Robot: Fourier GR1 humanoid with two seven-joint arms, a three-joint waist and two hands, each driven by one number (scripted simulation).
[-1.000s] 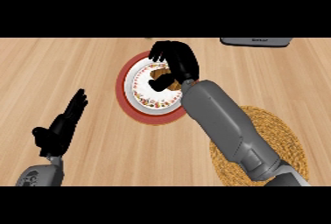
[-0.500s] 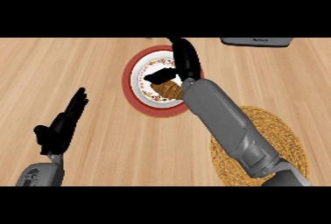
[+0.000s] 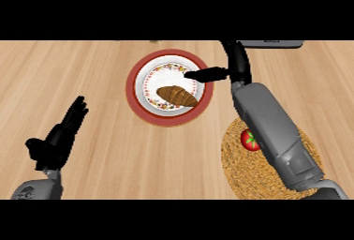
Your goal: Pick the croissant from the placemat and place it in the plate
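The wooden worktop (image 3: 97, 70) fills the whole view. The right arm (image 3: 273, 126) is big and grey and comes in from the lower right corner, going up over the round woven placemat (image 3: 242, 173). The placemat lies at the lower right, and the arm hides a good part of it. Near the top middle is a plate (image 3: 149, 112) with a red rim and a white middle with small flowers around it. The left hand (image 3: 59, 138) rests at the lower left, well apart from the plate, with its fingers straight and pointing up. The right hand (image 3: 235, 65) is just beside the plate's right edge, opened out and holding nothing; one black finger (image 3: 205, 73) sticks out flat over the plate's rim. The brown croissant (image 3: 177, 95) lies inside the plate, near its right side, with no hand touching it. A small red tomato (image 3: 251, 139) sits on the placemat, right next to the arm.
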